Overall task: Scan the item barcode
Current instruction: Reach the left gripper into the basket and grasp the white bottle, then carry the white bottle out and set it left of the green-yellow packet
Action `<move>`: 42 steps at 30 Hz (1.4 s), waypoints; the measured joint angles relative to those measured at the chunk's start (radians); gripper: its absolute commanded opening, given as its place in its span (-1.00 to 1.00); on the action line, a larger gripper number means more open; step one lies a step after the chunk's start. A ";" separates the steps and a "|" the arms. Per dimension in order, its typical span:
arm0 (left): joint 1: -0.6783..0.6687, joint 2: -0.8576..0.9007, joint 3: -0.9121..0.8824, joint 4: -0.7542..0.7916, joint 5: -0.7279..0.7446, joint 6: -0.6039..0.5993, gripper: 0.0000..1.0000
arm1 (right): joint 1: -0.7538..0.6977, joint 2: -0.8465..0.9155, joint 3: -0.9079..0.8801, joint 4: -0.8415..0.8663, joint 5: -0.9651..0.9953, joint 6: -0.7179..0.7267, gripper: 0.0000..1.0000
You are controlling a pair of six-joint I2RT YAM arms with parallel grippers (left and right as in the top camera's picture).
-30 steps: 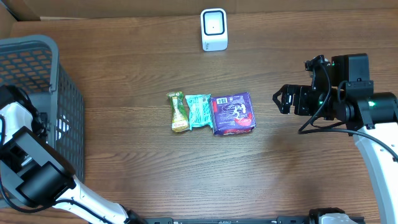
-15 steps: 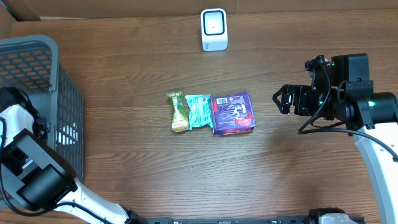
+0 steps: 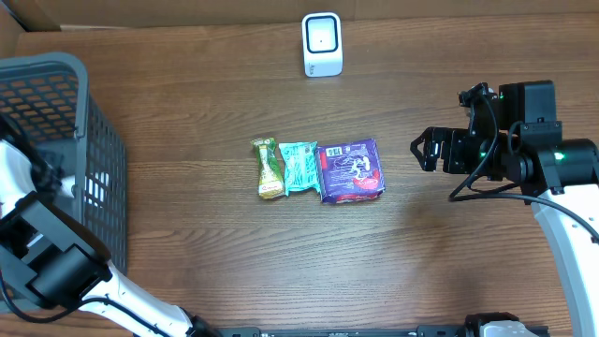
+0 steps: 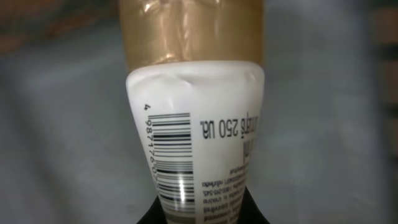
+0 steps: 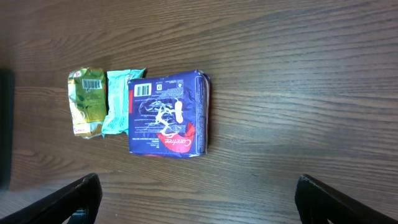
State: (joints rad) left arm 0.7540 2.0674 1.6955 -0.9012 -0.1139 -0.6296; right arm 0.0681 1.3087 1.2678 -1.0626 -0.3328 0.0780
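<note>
Tube (image 4: pixel 194 124), white with a gold end, is pinched at its tapered end by the left hand (image 4: pixel 202 214). Judged light, smooth and squeezable: a gentle hold clear of the barcode (image 4: pixel 171 149) suits it.

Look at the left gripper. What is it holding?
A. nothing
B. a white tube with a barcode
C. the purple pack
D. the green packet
B: in the left wrist view the left gripper is shut on a white tube, and the barcode printed on its side is showing.
</note>
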 measured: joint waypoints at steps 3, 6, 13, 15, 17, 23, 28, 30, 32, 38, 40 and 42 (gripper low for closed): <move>0.000 0.000 0.132 -0.048 0.099 0.117 -0.91 | 0.000 0.000 0.000 0.000 0.000 0.000 1.00; 0.000 0.000 0.274 -0.100 0.188 0.209 -0.92 | 0.000 0.000 0.000 0.000 0.000 -0.001 1.00; 0.000 0.000 0.521 -0.276 0.341 0.336 -0.91 | 0.000 0.000 0.000 0.000 0.000 0.000 1.00; 0.000 0.000 0.596 -0.328 0.389 0.373 -0.91 | 0.000 0.000 0.000 0.000 0.000 0.000 1.00; 0.000 0.000 0.671 -0.380 0.441 0.407 -0.92 | 0.000 0.000 0.000 0.000 0.000 0.000 1.00; 0.000 0.000 0.884 -0.498 0.613 0.509 -0.92 | 0.000 0.000 0.000 0.000 0.000 0.000 1.00; -0.021 -0.001 1.017 -0.572 0.742 0.560 -0.91 | 0.000 0.000 0.000 0.000 0.000 0.000 1.00; -0.048 -0.007 1.040 -0.605 0.769 0.574 -0.92 | 0.000 0.000 0.000 0.000 0.000 0.000 1.00; -0.092 -0.014 1.047 -0.636 0.784 0.601 -0.92 | 0.000 0.000 0.000 0.001 0.000 0.000 1.00; -0.319 -0.018 1.050 -0.774 0.750 0.740 -0.92 | 0.000 0.000 0.000 0.000 0.000 0.000 1.00; -0.412 -0.018 1.044 -0.790 0.681 0.761 -0.91 | 0.000 0.000 0.000 0.000 0.000 -0.001 1.00; -0.482 -0.019 1.019 -0.789 0.618 0.764 -0.91 | 0.000 0.000 0.000 0.000 0.000 0.000 1.00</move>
State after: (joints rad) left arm 0.2722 2.0480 2.7140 -1.6901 0.5045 0.1345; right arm 0.0681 1.3087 1.2678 -1.0626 -0.3332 0.0776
